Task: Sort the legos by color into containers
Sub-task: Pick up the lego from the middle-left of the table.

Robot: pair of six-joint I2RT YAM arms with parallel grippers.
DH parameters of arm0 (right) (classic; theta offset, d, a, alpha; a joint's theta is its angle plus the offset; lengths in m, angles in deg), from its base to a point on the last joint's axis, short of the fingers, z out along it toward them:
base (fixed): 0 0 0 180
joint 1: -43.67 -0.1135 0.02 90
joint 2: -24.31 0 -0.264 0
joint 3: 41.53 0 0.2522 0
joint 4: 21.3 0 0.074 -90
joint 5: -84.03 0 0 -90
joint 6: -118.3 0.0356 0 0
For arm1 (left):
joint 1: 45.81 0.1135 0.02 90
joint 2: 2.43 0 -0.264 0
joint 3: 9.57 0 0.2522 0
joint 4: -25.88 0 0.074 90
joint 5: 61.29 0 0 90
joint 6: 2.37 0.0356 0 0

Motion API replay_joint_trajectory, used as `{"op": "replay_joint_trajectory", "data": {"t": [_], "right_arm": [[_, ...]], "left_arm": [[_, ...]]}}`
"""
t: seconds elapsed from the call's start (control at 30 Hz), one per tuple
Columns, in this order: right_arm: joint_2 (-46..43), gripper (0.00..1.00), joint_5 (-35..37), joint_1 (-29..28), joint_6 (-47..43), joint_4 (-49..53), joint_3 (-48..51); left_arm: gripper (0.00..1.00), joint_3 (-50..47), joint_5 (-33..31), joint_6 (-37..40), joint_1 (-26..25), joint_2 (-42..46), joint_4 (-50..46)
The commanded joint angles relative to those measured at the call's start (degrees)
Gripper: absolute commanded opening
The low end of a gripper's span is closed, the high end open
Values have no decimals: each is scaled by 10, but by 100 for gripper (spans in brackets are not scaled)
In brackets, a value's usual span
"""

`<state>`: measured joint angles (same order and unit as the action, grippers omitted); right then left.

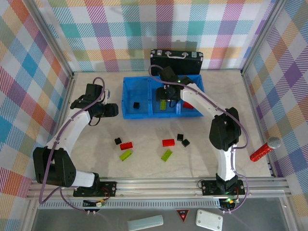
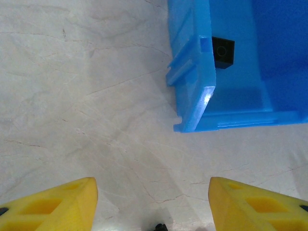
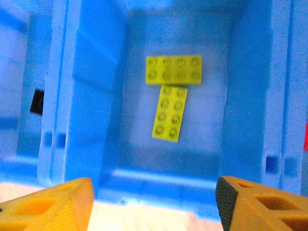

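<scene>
We judge green drop done: 2 green legos [image 3: 169,96] lie in mid compartment of bin [image 1: 144,115]. R claw [image 3: 154,204] hovers over it, L claw [image 2: 153,204] beside bin; both spread, empty. Next: grab loose legos [image 1: 168,142] off bench [image 1: 149,163].

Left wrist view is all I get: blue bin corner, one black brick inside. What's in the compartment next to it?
Observer: The middle compartment holds two lime-green bricks, touching in a T shape.
Operator: Right arm?
Observer: The right gripper hangs open above that compartment, holding nothing.
Operator: What's unsorted?
Observer: Seven loose bricks lie on the table in front of the bin: three black, two red, two green.
</scene>
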<state>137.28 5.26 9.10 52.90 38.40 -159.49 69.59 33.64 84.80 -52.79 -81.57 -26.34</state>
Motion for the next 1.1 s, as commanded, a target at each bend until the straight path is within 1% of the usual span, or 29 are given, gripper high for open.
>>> {"op": "replay_joint_trajectory", "data": {"t": [0.0, 0.1, 0.2, 0.37, 0.5, 0.73, 0.9, 1.07], "right_arm": [[-57, 69, -20, -4, 7, -17, 49], [-99, 68, -29, -4, 13, -31, 106], [-139, 68, -32, -4, 18, -44, 160], [-199, 68, -36, -5, 25, -60, 241], [-240, 68, -36, -4, 28, -61, 292], [-300, 68, -25, -4, 40, -61, 364], [-325, 68, -22, -4, 48, -61, 396], [-332, 68, -21, -3, 50, -59, 406]], "left_arm": [[62, 6, 7, -31, -6, 0, -2], [62, 22, 1, -54, -22, -5, -25], [61, 37, -22, -67, -43, -9, -61], [61, 3, -45, -105, -71, 14, -74], [59, -43, -65, -143, -87, 33, -70], [59, -121, -92, -202, -110, 46, -34], [59, -156, -89, -225, -121, 37, -6], [58, -185, -90, -246, -135, 22, 14]]}}
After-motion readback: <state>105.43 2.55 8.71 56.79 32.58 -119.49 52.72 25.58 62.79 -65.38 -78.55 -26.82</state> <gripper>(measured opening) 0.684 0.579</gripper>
